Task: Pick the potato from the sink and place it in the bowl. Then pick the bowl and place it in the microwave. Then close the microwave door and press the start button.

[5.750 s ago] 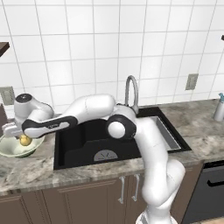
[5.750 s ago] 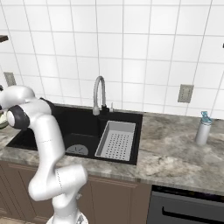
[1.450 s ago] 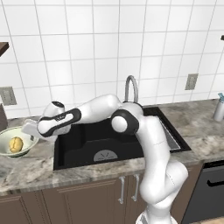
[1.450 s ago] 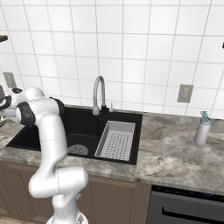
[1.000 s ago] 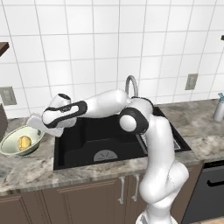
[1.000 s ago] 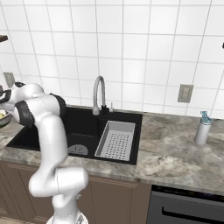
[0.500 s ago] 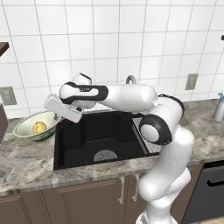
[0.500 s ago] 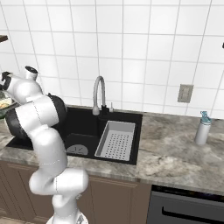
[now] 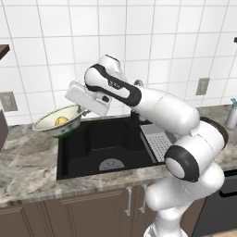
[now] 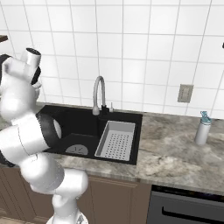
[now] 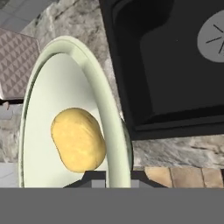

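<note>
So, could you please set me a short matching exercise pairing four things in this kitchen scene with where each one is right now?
Things:
1. potato
2. bowl
3. drain tray
4. bottle

Places:
A. on the counter right of the sink
B. held off the counter by the end effector
C. inside the bowl
D. in the right part of the sink

Pairs: 1-C, 2-B, 3-D, 4-A

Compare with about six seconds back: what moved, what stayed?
The gripper has closed on the bowl's rim and lifted it off the counter, carrying it up and toward the sink, tilted. The potato has stayed inside the bowl. The faucet, drain tray and bottle are unchanged.
</note>
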Motion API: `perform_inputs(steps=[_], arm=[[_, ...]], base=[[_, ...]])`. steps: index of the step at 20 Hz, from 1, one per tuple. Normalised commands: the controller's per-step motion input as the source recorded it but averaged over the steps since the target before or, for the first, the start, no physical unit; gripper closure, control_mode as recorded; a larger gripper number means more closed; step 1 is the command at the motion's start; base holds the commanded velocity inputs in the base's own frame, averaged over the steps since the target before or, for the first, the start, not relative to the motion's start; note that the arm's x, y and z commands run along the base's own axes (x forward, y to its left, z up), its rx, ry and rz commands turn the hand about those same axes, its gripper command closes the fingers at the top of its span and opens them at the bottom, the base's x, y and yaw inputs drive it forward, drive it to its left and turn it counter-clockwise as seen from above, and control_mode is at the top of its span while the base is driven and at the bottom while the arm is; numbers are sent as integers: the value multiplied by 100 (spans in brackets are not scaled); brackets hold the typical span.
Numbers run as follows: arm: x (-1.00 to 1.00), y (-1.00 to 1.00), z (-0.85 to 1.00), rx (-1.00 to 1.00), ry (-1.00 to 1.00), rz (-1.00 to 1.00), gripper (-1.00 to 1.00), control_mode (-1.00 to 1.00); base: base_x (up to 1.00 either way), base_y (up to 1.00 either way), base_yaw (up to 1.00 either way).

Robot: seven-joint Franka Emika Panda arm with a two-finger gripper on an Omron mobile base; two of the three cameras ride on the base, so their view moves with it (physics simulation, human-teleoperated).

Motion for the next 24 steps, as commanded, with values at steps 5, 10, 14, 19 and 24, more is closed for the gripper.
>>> perform_inputs(steps=[5,10,14,19,24], arm=[[-50,-76,100,-7,2,-19,100,-100],[-57,-79,76,-2,-12,-27,100,-100],[-61,-67,22,0,-16,-35,100,-100],[-64,-54,14,0,-16,-41,100,-100],[-59,-42,31,0,-29,-45,100,-100]], base=[[0,0,0],[0,0,0],[0,0,0],[0,0,0],[0,0,0]])
